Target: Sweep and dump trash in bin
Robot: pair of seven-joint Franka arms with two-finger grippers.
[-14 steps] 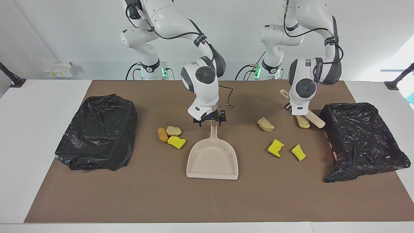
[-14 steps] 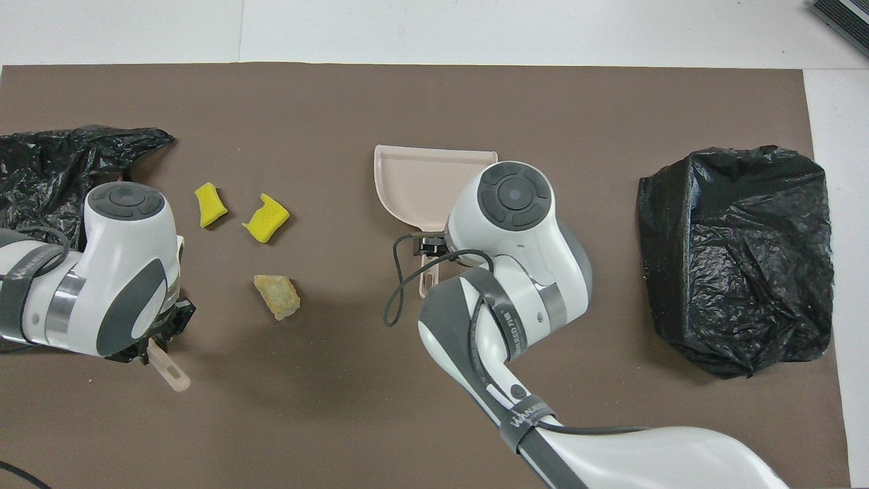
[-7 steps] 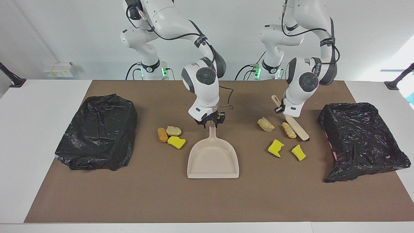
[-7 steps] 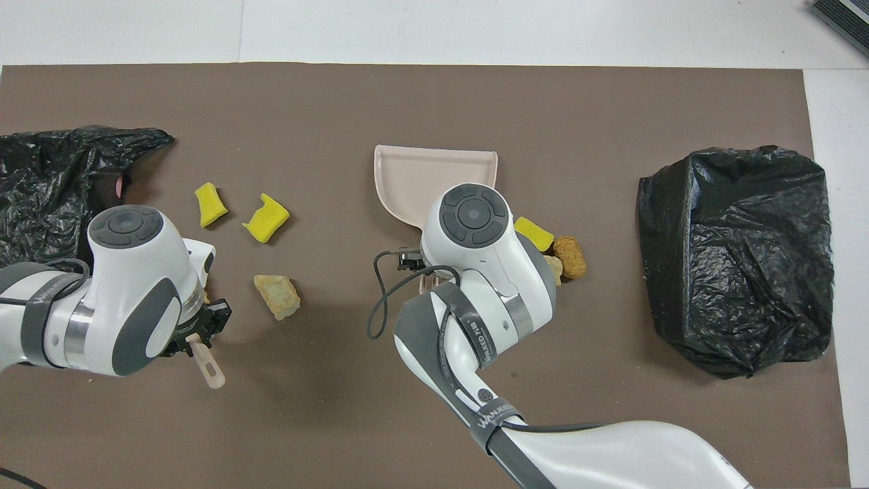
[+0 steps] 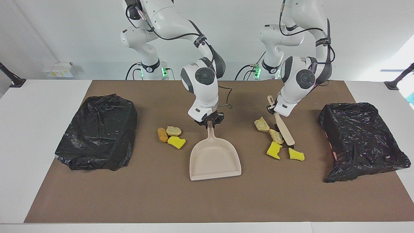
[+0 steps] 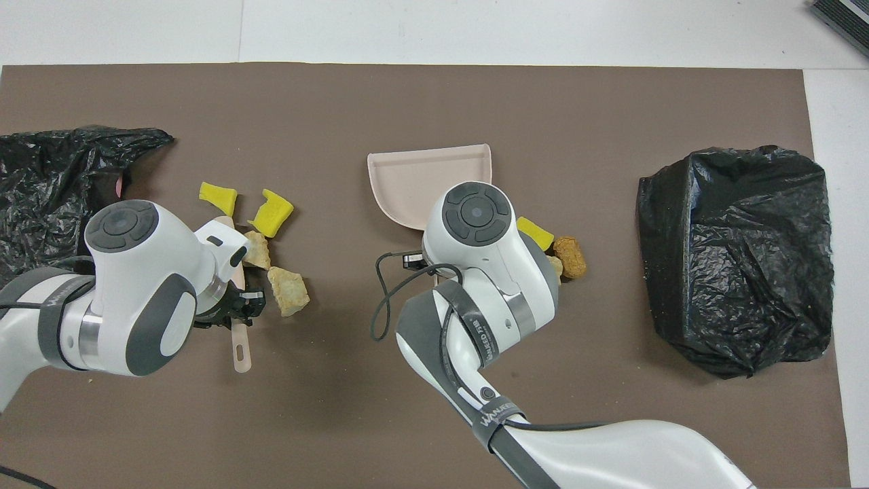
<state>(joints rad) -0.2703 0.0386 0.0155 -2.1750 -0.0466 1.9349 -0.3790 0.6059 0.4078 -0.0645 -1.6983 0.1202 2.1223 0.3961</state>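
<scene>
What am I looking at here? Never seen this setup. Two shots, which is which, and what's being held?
Two white robot arms stand at a table covered by a brown mat. One picture faces them from across the table; the other looks steeply down from above their own end, so the sides swap.

The right hand is shut on the handle of a beige dustpan lying on the mat. The left hand is shut on a beige brush, whose head is down among four scraps: two yellow, two tan. Three more scraps lie beside the dustpan, toward the right arm's end.

A bin lined with a black bag sits at each end: one at the left arm's end, one at the right arm's.
</scene>
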